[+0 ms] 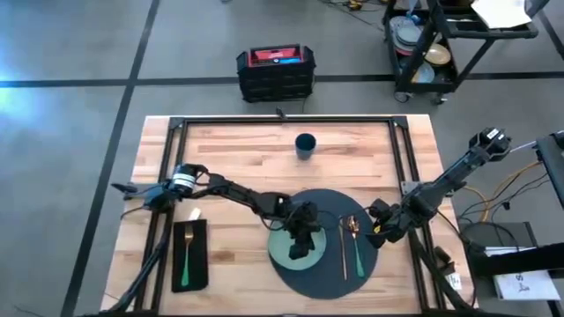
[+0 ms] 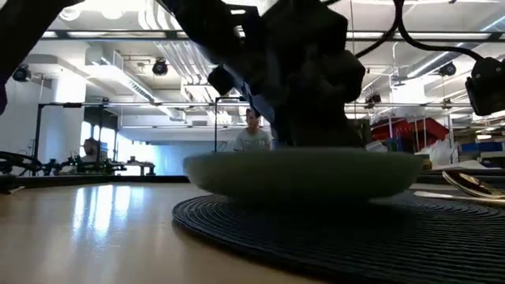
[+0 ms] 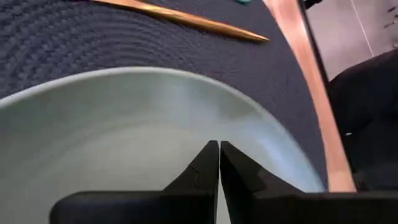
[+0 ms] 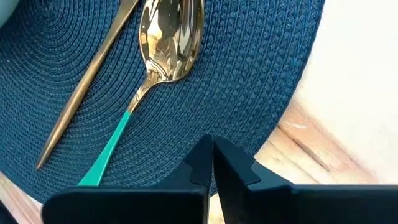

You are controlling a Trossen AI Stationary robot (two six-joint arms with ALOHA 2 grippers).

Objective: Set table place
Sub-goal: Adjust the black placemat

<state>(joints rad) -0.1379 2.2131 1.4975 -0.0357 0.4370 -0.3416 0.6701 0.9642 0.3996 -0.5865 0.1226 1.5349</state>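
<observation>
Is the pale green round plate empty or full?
Empty as far as shown: the pale green round plate shows bare surface, with only the left claw above it.

light wood table (image 1: 247,158), dark placemat (image 1: 328,264), black napkin (image 1: 190,255), blue cup (image 1: 305,145)

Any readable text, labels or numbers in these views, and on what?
None can be read.
Red-topped black case on the floor: its label is too blurred to read.
Papers on the cart: nothing legible.
Plate, placemat and spoon: no markings visible.
</observation>
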